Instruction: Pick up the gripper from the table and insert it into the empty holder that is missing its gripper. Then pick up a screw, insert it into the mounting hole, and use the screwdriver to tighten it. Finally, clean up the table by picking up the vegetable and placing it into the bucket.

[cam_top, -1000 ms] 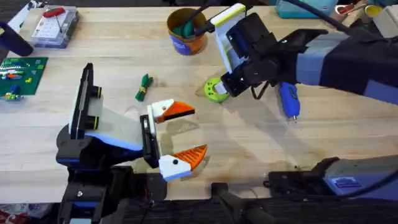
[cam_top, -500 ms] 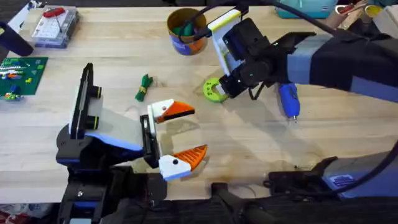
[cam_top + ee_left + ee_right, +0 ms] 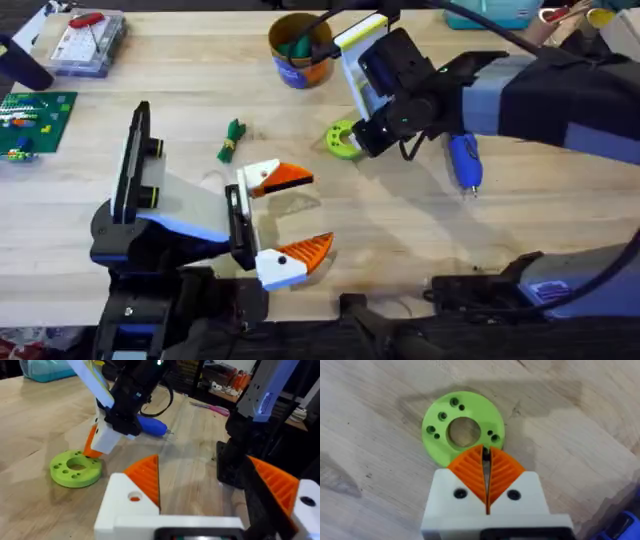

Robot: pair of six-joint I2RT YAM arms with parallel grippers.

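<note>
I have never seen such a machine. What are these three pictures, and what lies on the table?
These are two robot arms at a wooden table, each ending in a two-finger gripper with orange pads. The wide picture comes from a camera above the table. The other two come from small cameras on the wrists, looking past each arm's own fingers.

The left gripper is open and holds nothing. The right gripper is shut, its tips at the edge of a lime-green disc, which lies flat on the table; it is not gripped.

Also on the table: a small green toy vegetable, an orange bucket with a blue band, and a blue screwdriver.
</note>
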